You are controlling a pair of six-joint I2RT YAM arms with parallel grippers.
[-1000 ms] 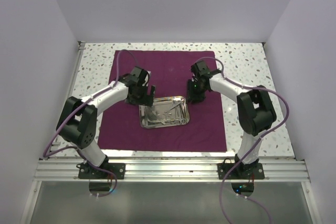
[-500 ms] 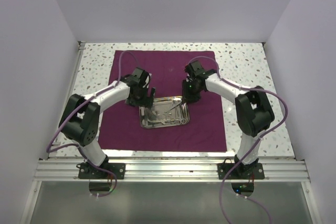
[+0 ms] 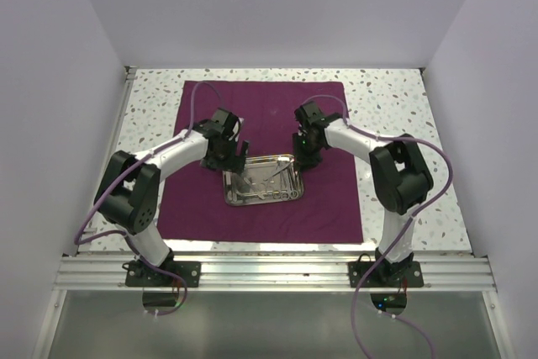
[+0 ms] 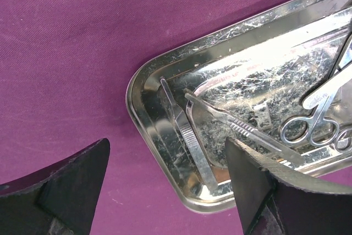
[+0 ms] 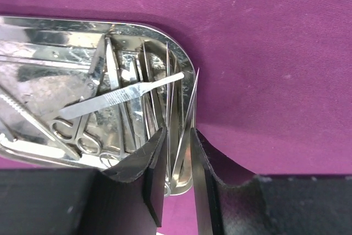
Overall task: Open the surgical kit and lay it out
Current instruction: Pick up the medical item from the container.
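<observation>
with the tray (image 3: 262, 181) on the cloth (image 3: 328, 199), the right gripper (image 5: 177, 152) is slightly open over thin tweezers (image 5: 186, 119) at its corner, which could slip sideways, while the left gripper (image 4: 165, 185) hangs wide apart.

I have the purple cloth (image 3: 262, 157) lying flat on the speckled table (image 3: 395, 107), with the steel tray (image 3: 262, 180) sitting on it near the middle. Thin silver instruments (image 3: 267, 181) lie inside the tray. My left gripper (image 3: 234, 154) sits at the tray's 10 o'clock corner, my right gripper (image 3: 304, 155) at its 2 o'clock corner. From up here I can't read either jaw.
</observation>
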